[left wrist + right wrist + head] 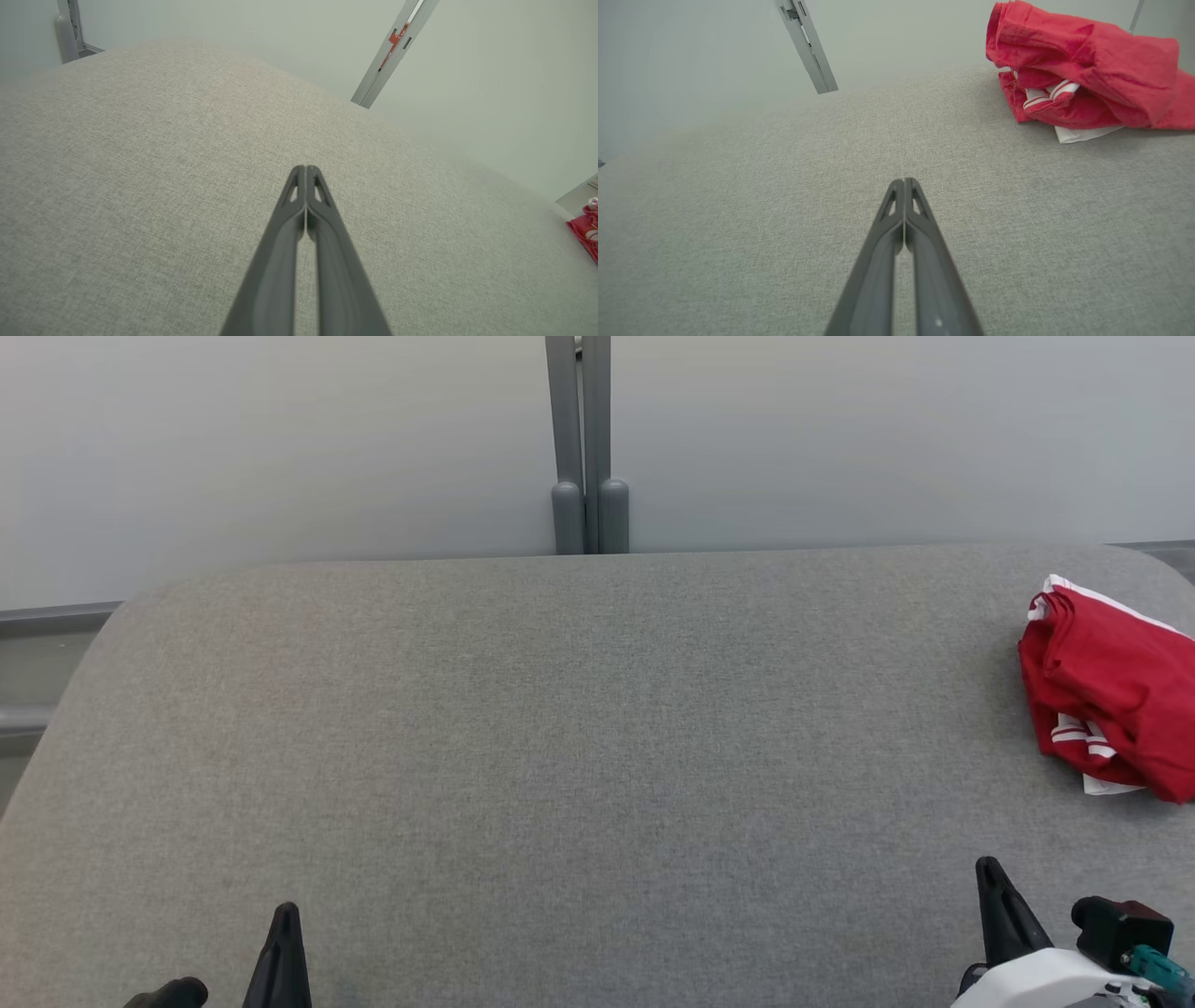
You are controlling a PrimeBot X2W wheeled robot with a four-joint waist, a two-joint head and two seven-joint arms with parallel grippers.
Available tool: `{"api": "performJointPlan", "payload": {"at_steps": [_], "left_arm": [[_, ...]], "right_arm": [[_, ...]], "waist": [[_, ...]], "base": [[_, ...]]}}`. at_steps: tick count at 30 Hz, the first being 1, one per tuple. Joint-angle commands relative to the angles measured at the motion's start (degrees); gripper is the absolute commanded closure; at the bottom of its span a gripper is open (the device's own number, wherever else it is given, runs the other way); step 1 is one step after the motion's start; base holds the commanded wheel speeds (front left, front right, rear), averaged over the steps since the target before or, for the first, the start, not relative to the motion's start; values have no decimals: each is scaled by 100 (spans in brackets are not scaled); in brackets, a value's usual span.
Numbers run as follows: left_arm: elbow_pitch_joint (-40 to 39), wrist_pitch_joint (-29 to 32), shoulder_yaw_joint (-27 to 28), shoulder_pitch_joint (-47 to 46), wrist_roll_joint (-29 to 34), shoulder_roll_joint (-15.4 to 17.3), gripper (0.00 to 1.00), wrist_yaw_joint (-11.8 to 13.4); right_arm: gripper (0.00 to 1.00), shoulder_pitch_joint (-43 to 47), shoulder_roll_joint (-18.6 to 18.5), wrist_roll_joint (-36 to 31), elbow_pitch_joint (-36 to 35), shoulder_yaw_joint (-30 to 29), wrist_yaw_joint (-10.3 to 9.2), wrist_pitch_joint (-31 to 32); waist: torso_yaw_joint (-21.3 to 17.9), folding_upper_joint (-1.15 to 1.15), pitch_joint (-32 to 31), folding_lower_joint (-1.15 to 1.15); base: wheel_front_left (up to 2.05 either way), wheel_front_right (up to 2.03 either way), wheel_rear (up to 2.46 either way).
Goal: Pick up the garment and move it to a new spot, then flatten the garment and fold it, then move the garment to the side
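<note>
The garment [1116, 709] is a red cloth with white stripes, crumpled in a heap at the right edge of the grey table [560, 728]. It fills the upper right of the right wrist view [1087, 70] and peeks in at the far right of the left wrist view [587, 228]. My right gripper [988, 866] sits at the lower right, below and left of the heap, apart from it, fingertips pressed together and empty [904, 181]. Over the bare cloth surface at the lower left, my left gripper [286, 910] is likewise shut and empty [306, 168].
A grey post [586, 448] stands behind the table's far edge against a pale wall. The table's rounded corners fall away at the far left and far right. Bare table surface stretches between the two grippers.
</note>
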Motion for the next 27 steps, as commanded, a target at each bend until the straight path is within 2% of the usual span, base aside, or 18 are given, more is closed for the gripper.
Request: {"api": "performJointPlan", "payload": {"at_steps": [1, 11, 27], "left_arm": [[-78, 48, 37, -198, -228, 15, 100, -30], [-54, 304, 118, -404, -1192, 20, 100, -49], [-21, 622, 215, -662, -2408, 27, 100, -71]], "right_arm": [[100, -181, -23, 291, -110, -15, -2, 44], [100, -335, -11, 1456, -140, -34, -3, 286], [100, -540, 4, 2911, -166, -66, -4, 600]], "waist": [[-4, 0, 4, 0], [-33, 0, 31, 0], [-76, 0, 70, 0]], "base": [[0, 0, 0], [0, 0, 0], [0, 0, 0]]}}
